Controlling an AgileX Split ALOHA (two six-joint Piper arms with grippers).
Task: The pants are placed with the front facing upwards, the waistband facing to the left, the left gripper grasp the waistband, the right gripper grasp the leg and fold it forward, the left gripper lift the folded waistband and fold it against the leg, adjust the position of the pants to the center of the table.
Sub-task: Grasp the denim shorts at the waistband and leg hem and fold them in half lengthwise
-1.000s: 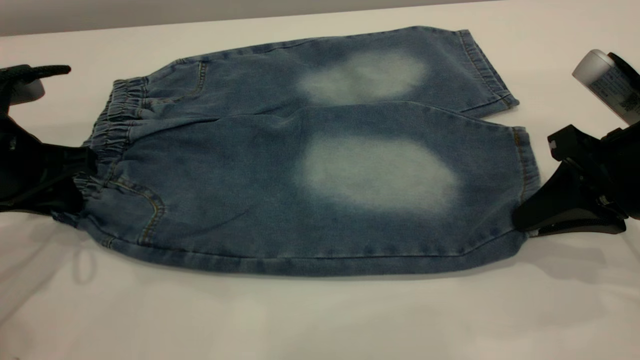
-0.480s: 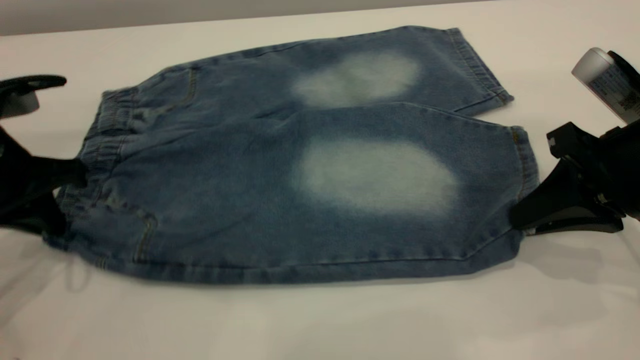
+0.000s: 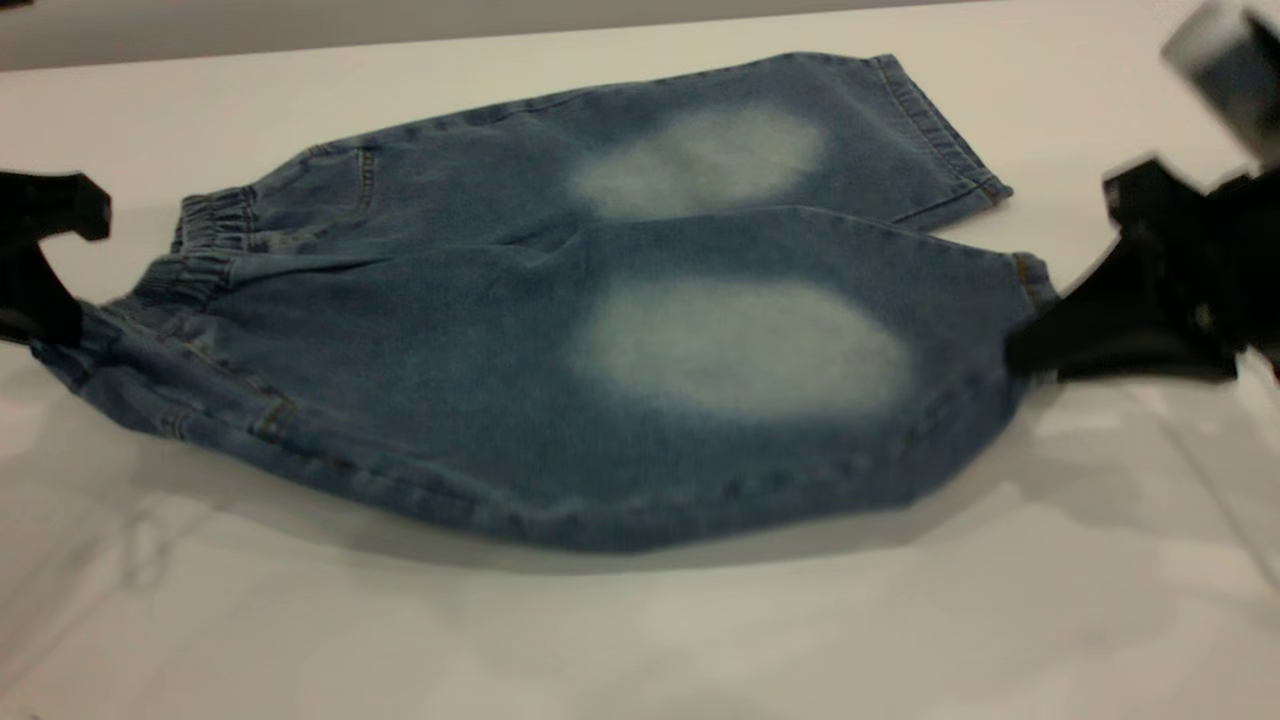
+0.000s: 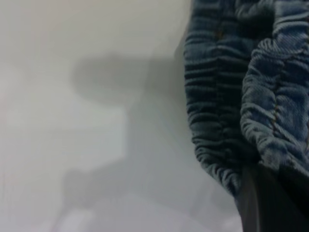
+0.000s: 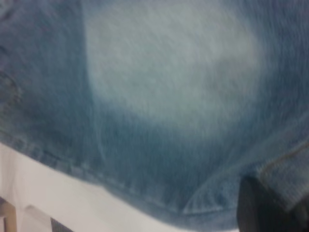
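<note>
The blue denim pants (image 3: pixel 560 330) lie front up on the white table (image 3: pixel 640 640), a pale faded patch on each leg. The ruffled waistband (image 3: pixel 200 245) points to the left. My left gripper (image 3: pixel 50 320) is shut on the waistband's near corner and holds it off the table; the gathered denim (image 4: pixel 251 96) fills only the right part of the left wrist view. My right gripper (image 3: pixel 1030 345) is shut on the near leg's hem (image 3: pixel 1030 280) at the right, also raised. The near edge of the pants hangs between both grippers above its shadow. The far leg (image 3: pixel 720 150) still rests flat.
A pale grey cylinder (image 3: pixel 1225 60) on the right arm sits at the upper right. Bare table lies in front of the pants and behind them up to the table's far edge (image 3: pixel 300 45).
Both grippers rose with the near waistband corner and near leg hem, lifting the pants' near edge off the table. The left gripper moved further left and stretched the cloth.
</note>
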